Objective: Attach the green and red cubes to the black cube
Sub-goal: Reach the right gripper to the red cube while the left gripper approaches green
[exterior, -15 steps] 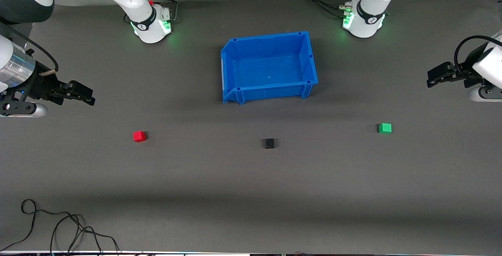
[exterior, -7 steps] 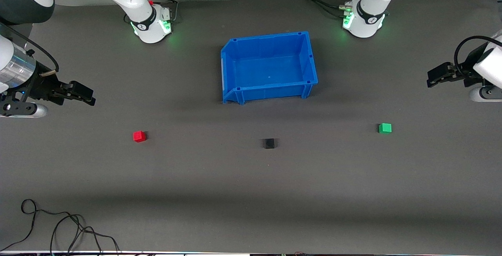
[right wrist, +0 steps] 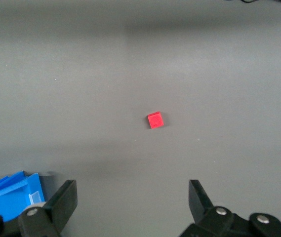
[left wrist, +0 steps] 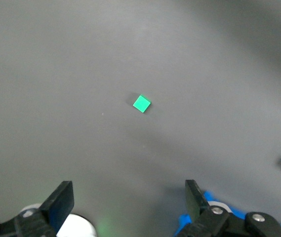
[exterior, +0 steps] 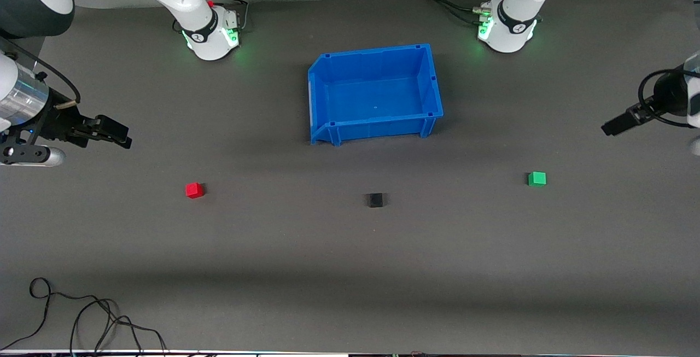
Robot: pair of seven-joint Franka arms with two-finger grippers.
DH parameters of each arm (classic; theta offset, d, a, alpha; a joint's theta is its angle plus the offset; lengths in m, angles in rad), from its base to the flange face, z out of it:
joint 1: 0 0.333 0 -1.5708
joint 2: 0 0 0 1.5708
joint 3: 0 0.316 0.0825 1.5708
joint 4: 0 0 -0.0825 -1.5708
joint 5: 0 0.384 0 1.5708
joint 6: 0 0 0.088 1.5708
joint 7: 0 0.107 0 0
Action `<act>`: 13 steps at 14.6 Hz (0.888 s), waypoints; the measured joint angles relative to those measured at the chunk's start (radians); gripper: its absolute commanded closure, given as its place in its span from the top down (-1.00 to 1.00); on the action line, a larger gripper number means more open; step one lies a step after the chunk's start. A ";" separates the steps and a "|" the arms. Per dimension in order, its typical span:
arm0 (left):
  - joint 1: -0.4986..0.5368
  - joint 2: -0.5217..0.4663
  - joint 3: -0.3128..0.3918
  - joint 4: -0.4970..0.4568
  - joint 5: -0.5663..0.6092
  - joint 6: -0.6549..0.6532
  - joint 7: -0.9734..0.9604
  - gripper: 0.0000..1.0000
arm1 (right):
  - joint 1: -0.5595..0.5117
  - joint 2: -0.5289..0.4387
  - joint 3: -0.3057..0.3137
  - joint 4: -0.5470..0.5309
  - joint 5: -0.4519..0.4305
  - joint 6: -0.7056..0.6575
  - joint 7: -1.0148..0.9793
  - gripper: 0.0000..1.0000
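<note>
The left gripper (exterior: 615, 126) has been turned; the right gripper (exterior: 112, 132) is unchanged. Both grippers are spread wide, empty. The red cube (exterior: 193, 189) and black cube (exterior: 375, 199) lie apart.

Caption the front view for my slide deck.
Both open grippers, left and right, hover above the mat; small red, black and green cubes lie apart.
</note>
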 measured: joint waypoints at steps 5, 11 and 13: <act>0.089 0.016 0.004 0.000 -0.128 0.038 -0.433 1.00 | 0.000 0.074 -0.002 -0.080 0.000 0.127 -0.019 0.99; 0.161 0.041 0.006 -0.031 -0.257 0.117 -0.773 1.00 | 0.000 0.162 -0.008 -0.355 -0.002 0.516 -0.059 0.99; 0.171 0.047 0.006 -0.078 -0.275 0.169 -0.783 1.00 | 0.000 0.221 -0.008 -0.394 -0.003 0.603 -0.060 0.99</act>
